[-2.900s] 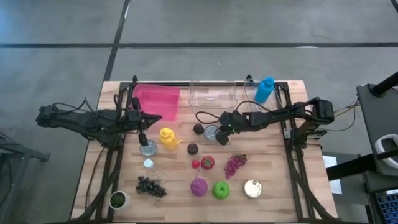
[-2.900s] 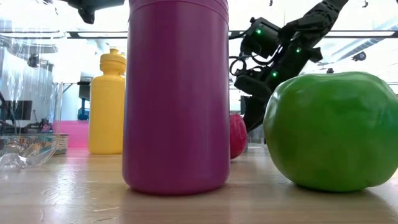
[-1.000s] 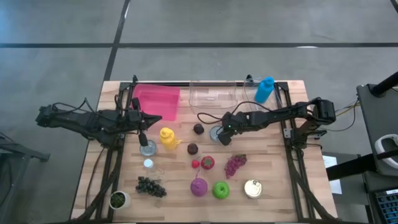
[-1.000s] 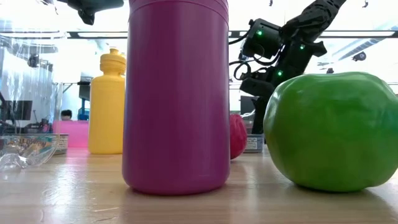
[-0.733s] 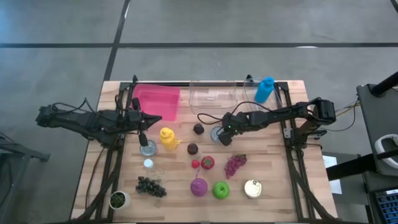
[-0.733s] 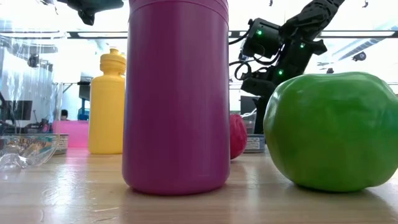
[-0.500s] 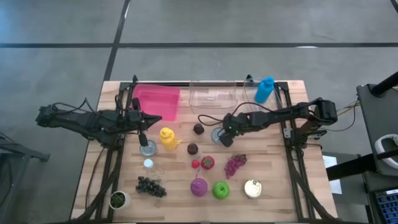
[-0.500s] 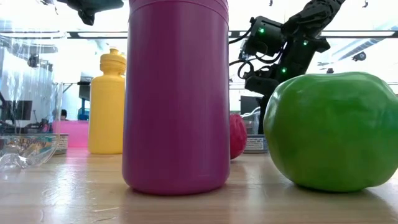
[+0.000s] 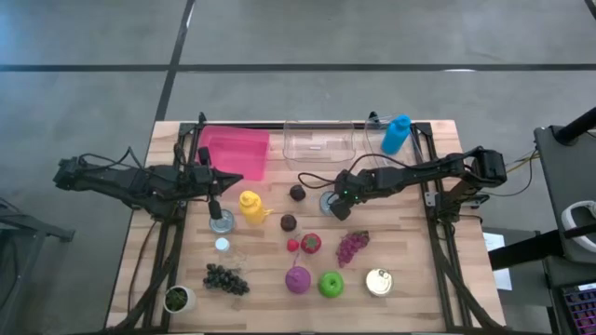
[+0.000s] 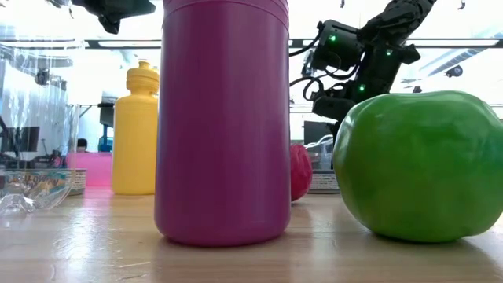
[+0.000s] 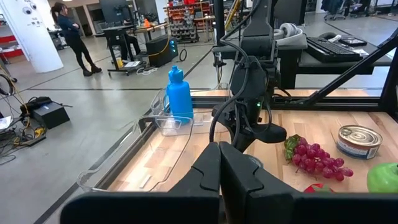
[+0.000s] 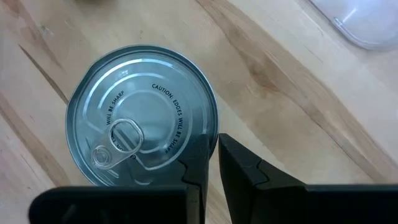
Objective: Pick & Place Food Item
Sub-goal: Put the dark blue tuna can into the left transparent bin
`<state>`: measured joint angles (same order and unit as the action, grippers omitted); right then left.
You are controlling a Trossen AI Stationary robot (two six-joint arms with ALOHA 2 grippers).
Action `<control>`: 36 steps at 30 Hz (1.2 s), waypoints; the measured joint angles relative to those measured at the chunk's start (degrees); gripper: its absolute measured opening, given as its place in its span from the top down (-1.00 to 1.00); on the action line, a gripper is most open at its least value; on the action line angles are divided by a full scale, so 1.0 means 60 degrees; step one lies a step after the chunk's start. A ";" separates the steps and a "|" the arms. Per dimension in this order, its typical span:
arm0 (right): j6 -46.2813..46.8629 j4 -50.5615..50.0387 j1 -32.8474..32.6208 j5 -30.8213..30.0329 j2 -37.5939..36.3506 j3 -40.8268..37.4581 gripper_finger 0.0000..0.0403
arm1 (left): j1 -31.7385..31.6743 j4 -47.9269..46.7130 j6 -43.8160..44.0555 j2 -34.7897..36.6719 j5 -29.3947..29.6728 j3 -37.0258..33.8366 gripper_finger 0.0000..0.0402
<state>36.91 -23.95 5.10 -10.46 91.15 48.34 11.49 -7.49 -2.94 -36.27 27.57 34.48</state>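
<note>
The table was pale striped wood. On it stood a pink bin, a clear tray, a blue bottle, a yellow bottle and a magenta bottle. The apple was bright green, the strawberry red, 1 bunch of grapes reddish purple and the other bunch near black. 2 plums were dark. The can had a silver lid with black lettering; another can showed a gold rim. Both arms were black.
</note>
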 joint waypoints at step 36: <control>-0.0015 -0.0574 -0.0090 -0.0007 -0.0110 0.0160 0.84 | 0.0007 0.0058 0.0066 0.0000 0.0014 -0.0022 0.99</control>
<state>36.82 -27.39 4.56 -10.50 90.50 49.30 11.53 -7.14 -2.55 -36.27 27.66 34.35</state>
